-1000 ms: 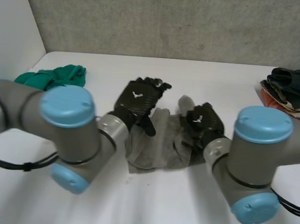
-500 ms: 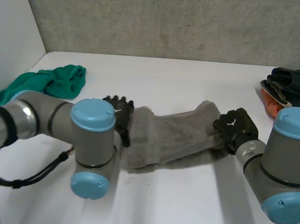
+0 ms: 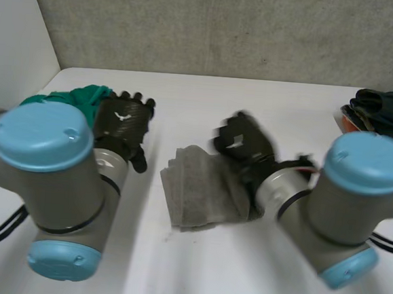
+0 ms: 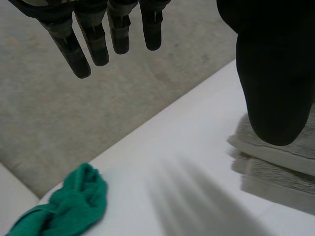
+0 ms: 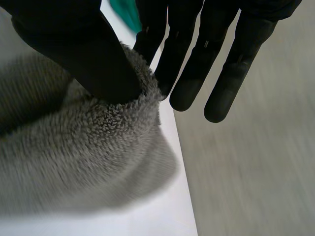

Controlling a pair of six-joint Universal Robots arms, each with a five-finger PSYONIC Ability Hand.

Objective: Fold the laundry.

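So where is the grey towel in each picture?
Head view: towel in the middle of the table, at the right hand.
Left wrist view: towel folded, beside the left hand.
Right wrist view: towel pinched by the right hand.
Shared landmark: green cloth.

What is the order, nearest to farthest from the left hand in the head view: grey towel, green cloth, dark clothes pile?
1. green cloth, just beside the left hand.
2. grey towel, in the middle.
3. dark clothes pile, far right edge.
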